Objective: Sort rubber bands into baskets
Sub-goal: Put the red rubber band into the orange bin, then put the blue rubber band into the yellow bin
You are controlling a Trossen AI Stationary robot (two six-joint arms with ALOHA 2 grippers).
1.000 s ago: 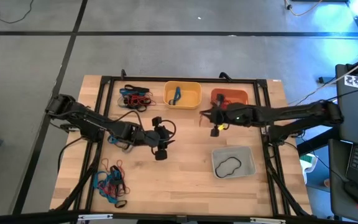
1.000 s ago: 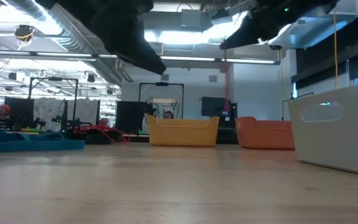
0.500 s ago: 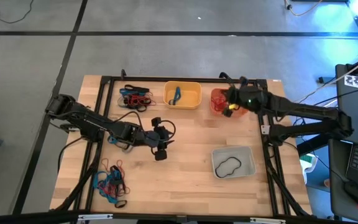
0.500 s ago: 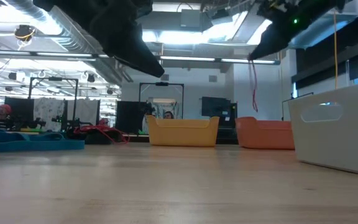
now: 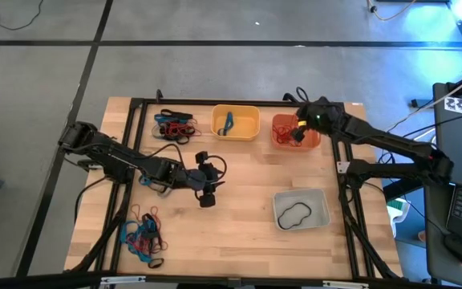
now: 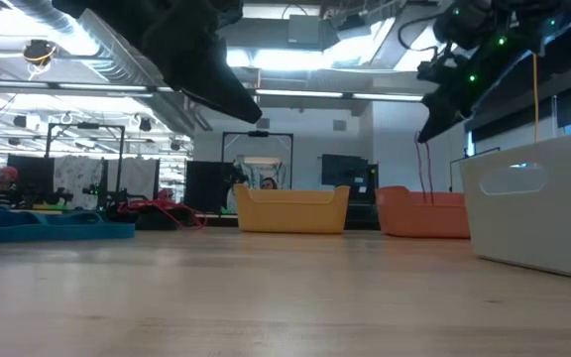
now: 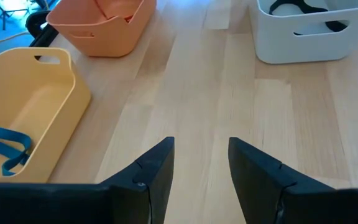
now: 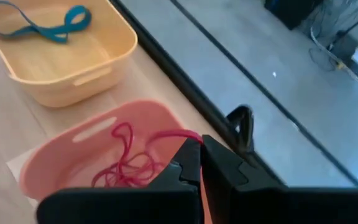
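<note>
From above, the right gripper (image 5: 298, 134) hangs over the small orange plastic basket (image 5: 283, 140) at the table's far edge, jaws pinched on a thin red rubber band (image 5: 294, 136). The left gripper (image 5: 208, 193) waits over bare wood near the table's middle, jaws apart and empty. The yellow plastic basket (image 5: 247, 116) holds one blue band (image 5: 228, 123); the pale grey translucent basket (image 5: 321, 217) holds one black band (image 5: 295, 214). Two tangled heaps remain unsorted: one of red, blue and black bands (image 5: 173, 125) beside the yellow basket, another (image 5: 142, 236) near the front left corner, so most of the sorting is, I judge, still ahead.

At table height, the red band (image 6: 423, 171) dangles from the right gripper down into the orange basket (image 6: 419, 213).

The left wrist view shows its two dark fingers (image 7: 157, 174) spread with nothing between them (the wood shows through the gap).

The right wrist view shows its fingers (image 8: 194, 163) closed together on the red band (image 8: 166, 135), with more red loops (image 8: 126, 167) already lying in the orange basket (image 8: 55, 158) below.
</note>
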